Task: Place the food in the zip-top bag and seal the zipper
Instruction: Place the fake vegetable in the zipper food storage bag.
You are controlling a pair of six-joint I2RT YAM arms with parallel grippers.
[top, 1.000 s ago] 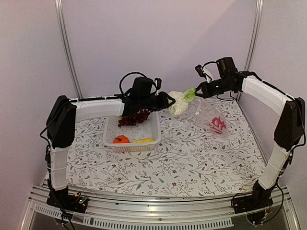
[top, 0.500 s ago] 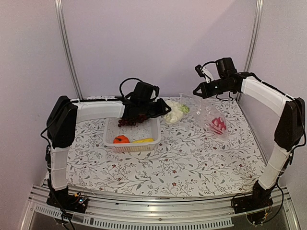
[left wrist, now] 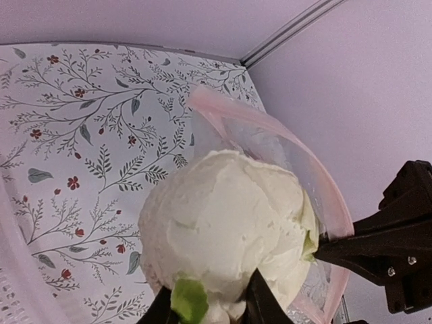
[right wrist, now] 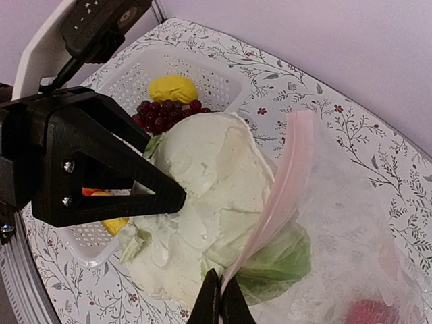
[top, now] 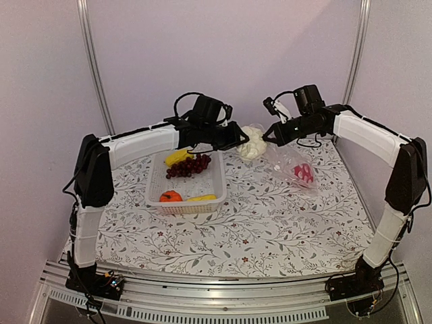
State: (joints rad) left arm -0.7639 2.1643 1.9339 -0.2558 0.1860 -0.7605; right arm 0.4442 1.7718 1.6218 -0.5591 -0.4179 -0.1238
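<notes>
The cauliflower [top: 253, 143], lower and further left half a second ago, is back up at the mouth of the zip-top bag [top: 291, 160], just right of centre above the surface [top: 256, 223]. The left pincer [top: 238, 141] grips it, partly closed. The right pincer [top: 271, 133], fully closed, pinches the zipper [right wrist: 287, 175] and holds the mouth up. Insertion looks imminent.

One cauliflower [top: 254, 143], one grape bunch [top: 189, 165], one lemon [top: 177, 156], one tomato [top: 171, 196], one corn [top: 201, 198], one pepper [top: 304, 174], one bag [top: 287, 156], one basket [top: 189, 207].
</notes>
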